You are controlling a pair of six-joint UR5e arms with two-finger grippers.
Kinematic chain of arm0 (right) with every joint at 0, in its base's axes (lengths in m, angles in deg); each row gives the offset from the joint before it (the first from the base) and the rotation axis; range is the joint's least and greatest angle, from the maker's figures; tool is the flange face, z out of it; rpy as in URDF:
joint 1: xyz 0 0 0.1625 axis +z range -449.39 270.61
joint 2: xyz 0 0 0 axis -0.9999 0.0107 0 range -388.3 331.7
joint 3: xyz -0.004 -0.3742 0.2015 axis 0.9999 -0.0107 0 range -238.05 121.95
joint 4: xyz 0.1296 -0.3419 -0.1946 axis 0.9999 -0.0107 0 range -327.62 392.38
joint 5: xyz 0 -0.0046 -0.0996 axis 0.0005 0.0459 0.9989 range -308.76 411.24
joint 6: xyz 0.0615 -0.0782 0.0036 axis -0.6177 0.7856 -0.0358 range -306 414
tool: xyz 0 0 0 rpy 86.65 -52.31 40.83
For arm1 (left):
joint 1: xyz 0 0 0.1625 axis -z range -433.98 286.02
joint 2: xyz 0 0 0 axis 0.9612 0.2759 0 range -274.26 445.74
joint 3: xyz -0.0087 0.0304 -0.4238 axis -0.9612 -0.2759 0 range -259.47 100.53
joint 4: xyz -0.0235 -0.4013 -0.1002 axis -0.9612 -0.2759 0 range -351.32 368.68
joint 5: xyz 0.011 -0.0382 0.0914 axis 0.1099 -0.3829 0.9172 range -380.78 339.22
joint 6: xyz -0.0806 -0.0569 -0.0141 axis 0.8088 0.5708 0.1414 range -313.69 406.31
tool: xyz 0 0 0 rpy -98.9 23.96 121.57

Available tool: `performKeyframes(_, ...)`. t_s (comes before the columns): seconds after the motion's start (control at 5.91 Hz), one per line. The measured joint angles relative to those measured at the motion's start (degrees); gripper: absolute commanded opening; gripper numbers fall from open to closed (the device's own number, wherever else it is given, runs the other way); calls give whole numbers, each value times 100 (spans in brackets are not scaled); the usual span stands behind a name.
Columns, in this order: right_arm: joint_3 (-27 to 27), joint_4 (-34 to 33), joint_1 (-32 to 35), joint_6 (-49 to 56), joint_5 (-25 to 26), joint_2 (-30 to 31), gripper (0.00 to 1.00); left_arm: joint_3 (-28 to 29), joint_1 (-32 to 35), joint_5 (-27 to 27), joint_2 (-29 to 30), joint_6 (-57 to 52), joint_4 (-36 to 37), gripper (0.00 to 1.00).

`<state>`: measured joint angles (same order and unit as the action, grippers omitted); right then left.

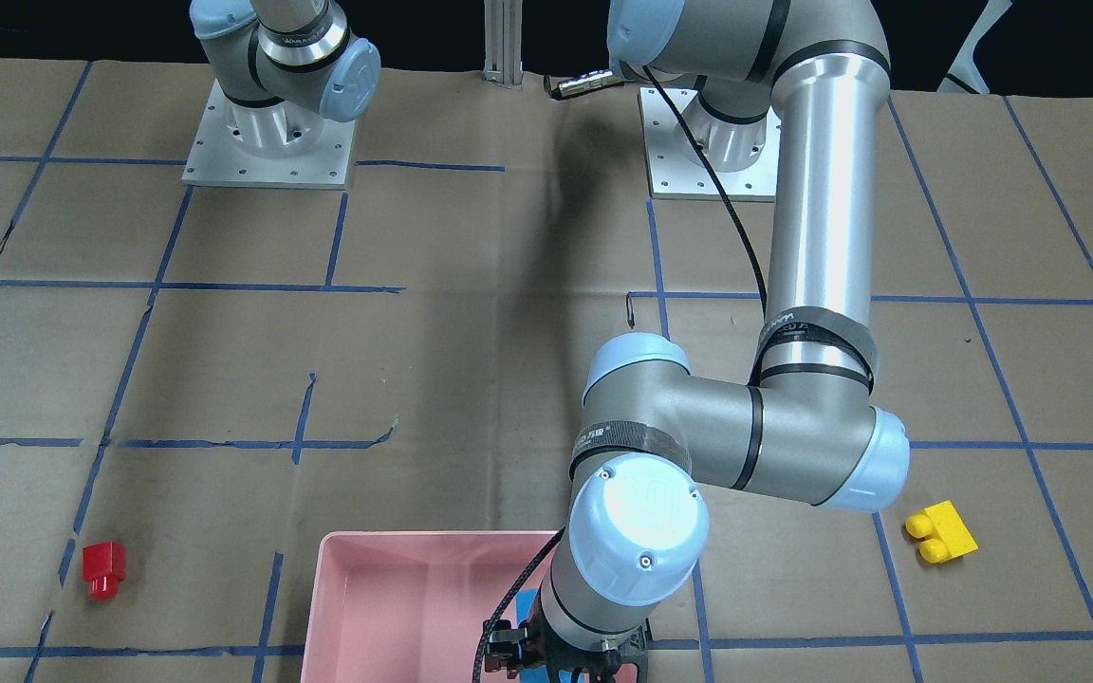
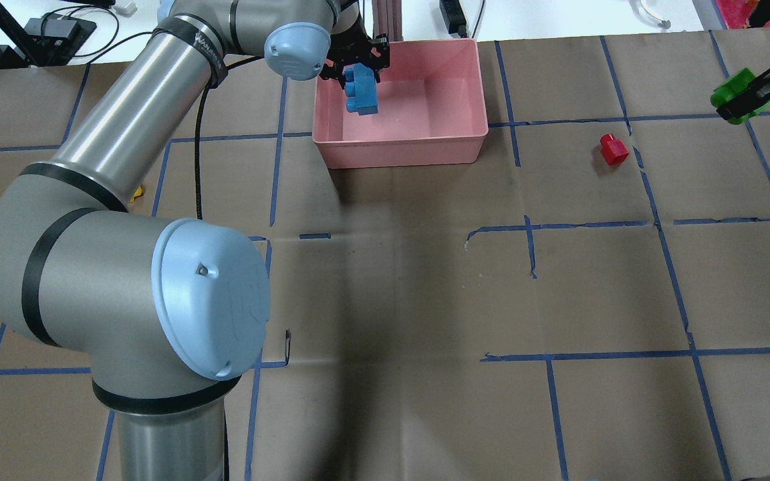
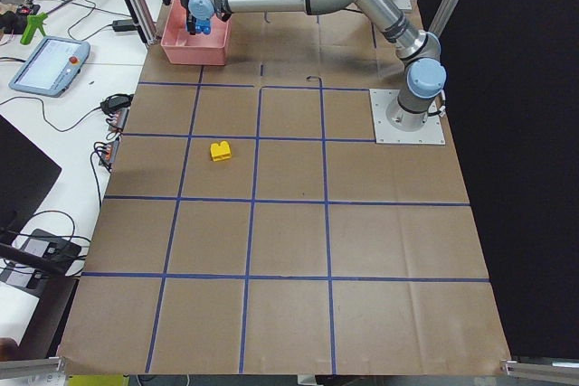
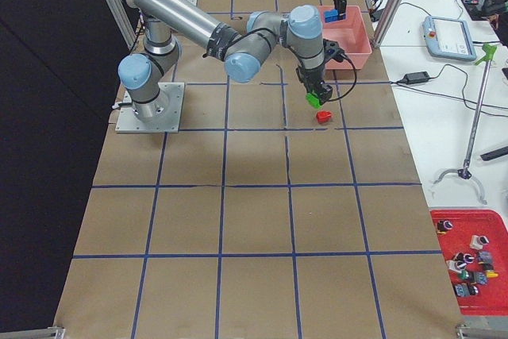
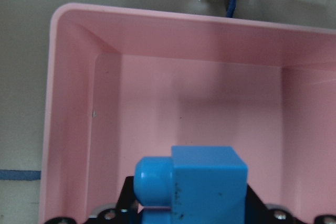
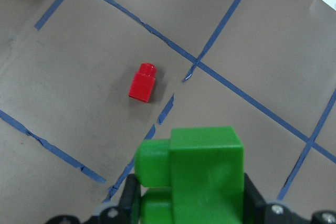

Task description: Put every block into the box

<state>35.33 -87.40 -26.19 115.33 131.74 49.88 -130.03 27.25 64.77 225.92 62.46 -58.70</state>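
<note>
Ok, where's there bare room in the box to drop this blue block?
The box floor is bare; no block lies in it. The left hand is letting go of the blue block over the end farther from the red block. The table between box and red block is bare. Nowhere crowded.

My left arm [image 2: 117, 127] reaches far forward, elbow bent and wrist pointing down. My left gripper [image 2: 360, 72] is letting go of the blue block [image 2: 362, 99]. My right arm [image 4: 178, 15] stretches out to my right, and my right gripper [image 2: 746, 95] pinches the green block [image 2: 729, 95].
</note>
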Motion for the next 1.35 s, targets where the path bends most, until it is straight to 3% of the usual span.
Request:
performKeyframes(0.34,-252,44,530,-293,-21,-176,4,0,-18,13,-246,-7,-30,99)
performKeyframes(0.68,-600,262,1114,-1446,-383,-413,4,-94,-330,10,-922,-369,-600,99)
performKeyframes(1.02,-1320,382,1914,-2912,-931,-944,4,-414,-1064,9,-1459,-1492,-1086,99)
performKeyframes(1.35,-2206,518,2745,-4433,-1056,-1744,5,-807,-1821,9,-1638,-2190,-1138,99)
